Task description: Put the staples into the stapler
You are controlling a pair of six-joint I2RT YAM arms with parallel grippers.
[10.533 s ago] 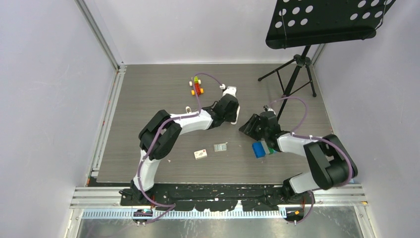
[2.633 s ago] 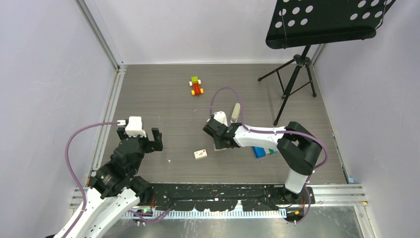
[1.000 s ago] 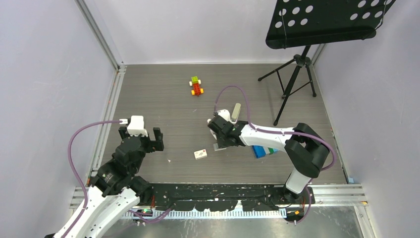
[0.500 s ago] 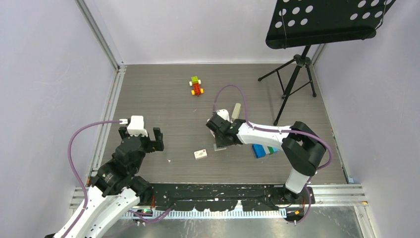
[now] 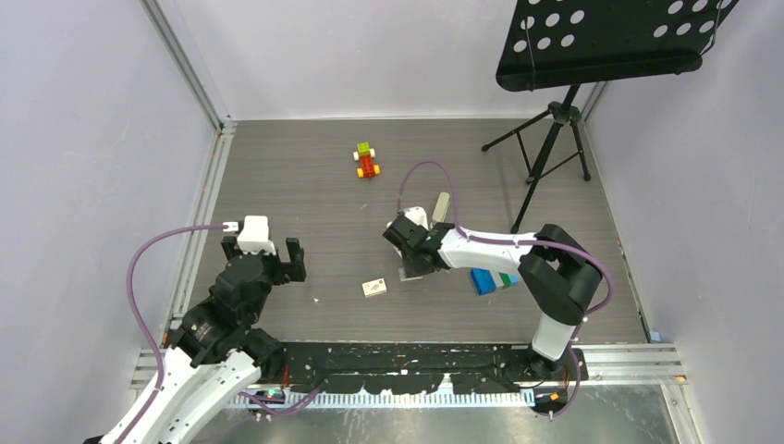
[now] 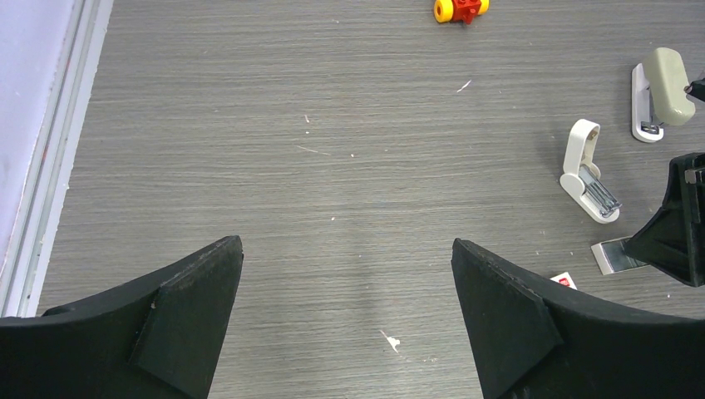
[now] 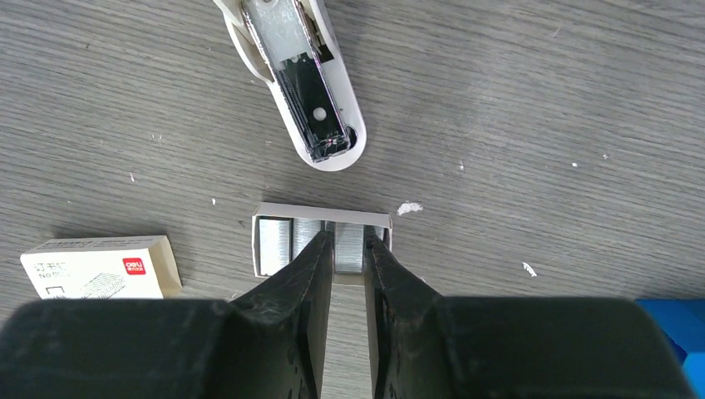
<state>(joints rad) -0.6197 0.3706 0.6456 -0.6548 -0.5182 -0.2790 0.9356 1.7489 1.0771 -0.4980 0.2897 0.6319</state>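
Black-and-white arms (image 5: 481,248), purple cables (image 5: 130,280)

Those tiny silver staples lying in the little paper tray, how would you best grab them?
Pinch one strip of the staples across its narrow width, coming straight down from above. The strips lie flat, side by side in the open-topped tray, whose walls block the sides. The right gripper appears to pinch one just so.

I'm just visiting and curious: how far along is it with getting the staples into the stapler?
Done: the tray is out of its white carton, which lies beside it. In hand: the right tool is closed on a strip of staples in that tray, not yet lifted. Still to do: lifting the strip, carrying it to the stapler lying apart, and loading it. The left tool hangs open, idle.
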